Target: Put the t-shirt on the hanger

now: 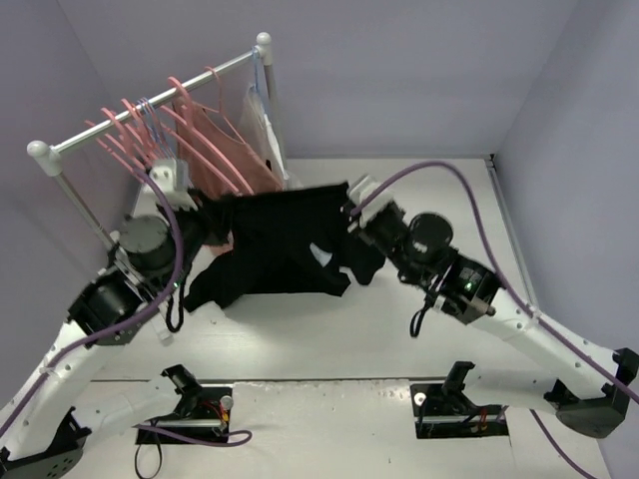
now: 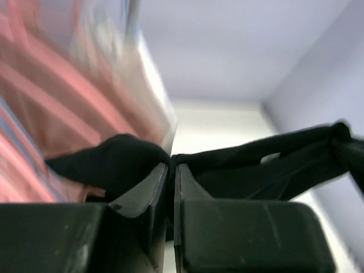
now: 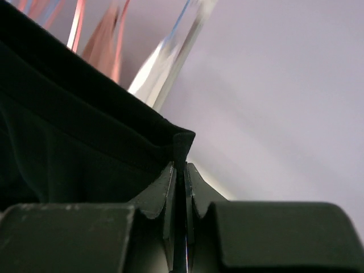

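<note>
Blurry pink hangers (image 2: 74,105), left-wrist view

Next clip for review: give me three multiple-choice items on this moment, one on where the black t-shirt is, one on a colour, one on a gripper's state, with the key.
1. Where is the t-shirt?
A. Stretched between the left gripper and the right gripper.
B. Flat on the table.
C. Folded in a drawer.

2. What colour are most hangers on the rack?
A. Green.
B. Yellow.
C. Pink.

3. How is the right gripper?
A. Wide open.
B. Shut on the t-shirt's edge.
C. Shut on a hanger.

Key:
1 A, the top view shows each arm holding one end.
2 C, pink frames crowd the rack.
3 B, its wrist view shows black cloth pinched between closed fingers.
</note>
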